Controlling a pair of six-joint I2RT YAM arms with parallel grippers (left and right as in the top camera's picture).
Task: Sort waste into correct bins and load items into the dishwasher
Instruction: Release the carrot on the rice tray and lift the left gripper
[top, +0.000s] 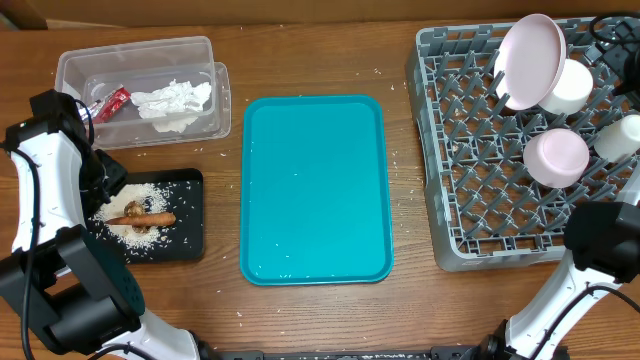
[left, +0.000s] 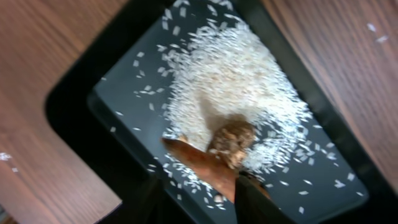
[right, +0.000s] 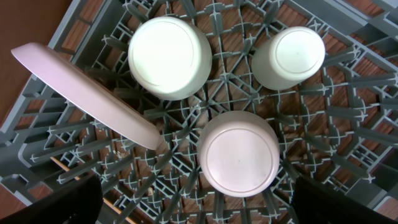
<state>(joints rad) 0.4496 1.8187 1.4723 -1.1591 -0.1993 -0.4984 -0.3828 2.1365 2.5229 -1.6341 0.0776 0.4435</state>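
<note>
The carrot piece (top: 152, 218) is seen inside the black tray (top: 186, 242), lying on the bed of rice (left: 230, 81) near the tray's middle. A brown lump (left: 231, 142) is touching it on the side toward the tray's far edge. Its long axis is laid across the tray, roughly parallel to the near edge. One end is turned toward the tray's left rim and the other toward the rim that faces the teal tray (top: 315, 190).

The left gripper (left: 208, 190) is held directly above the black tray. In the left wrist view, one end of the carrot piece is seen running into the gap between the two dark fingers. Whether it is pinched or merely flanked cannot be told, since the picture is blurred there.

The right gripper (right: 194, 182) is found well away from the black tray, beyond the teal tray and over the dishwasher rack (top: 470, 215). Its fingers are spread wide, with nothing between them.

The left arm is therefore judged by far the nearer. Any closing or letting go is judged to turn on the fingers being set crosswise to the long axis. Because the teal tray is bare, the piece may equally be judged as being set down here.
</note>
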